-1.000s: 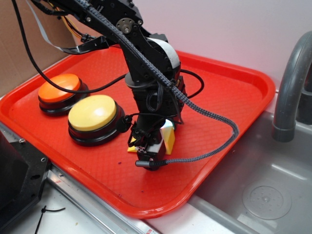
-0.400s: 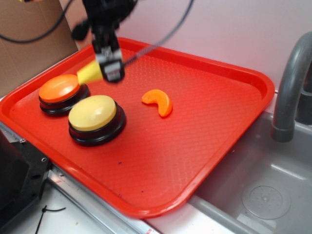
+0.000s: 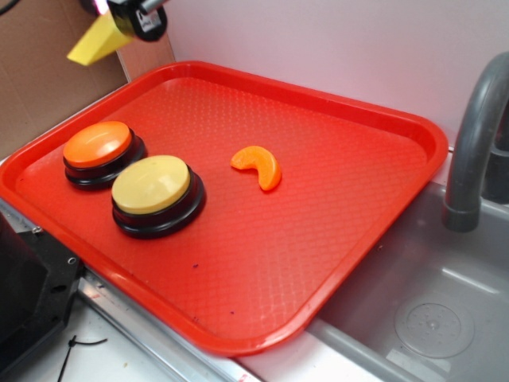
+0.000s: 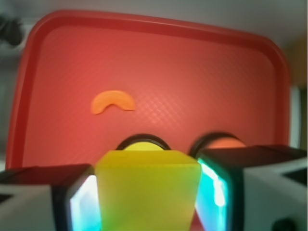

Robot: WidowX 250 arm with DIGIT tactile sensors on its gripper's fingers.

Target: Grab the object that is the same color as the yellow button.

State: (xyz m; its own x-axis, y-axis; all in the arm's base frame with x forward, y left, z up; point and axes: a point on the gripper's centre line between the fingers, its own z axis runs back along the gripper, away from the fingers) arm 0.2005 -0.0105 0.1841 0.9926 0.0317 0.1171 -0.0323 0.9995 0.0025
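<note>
We see the gripper (image 4: 148, 192) clamped on the yellow wedge (image 4: 147, 192). It hangs high above the red tray (image 3: 350, 199). The yellow button (image 3: 153, 187) sits below.

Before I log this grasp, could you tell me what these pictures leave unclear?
- Exterior: the gripper is cut by the top edge; the arm is out of frame.
- Wrist: the wedge and a gripper finger hide most of both buttons, yellow and orange.
- Wrist: the wedge's lower end runs off the bottom edge, blurred.
</note>
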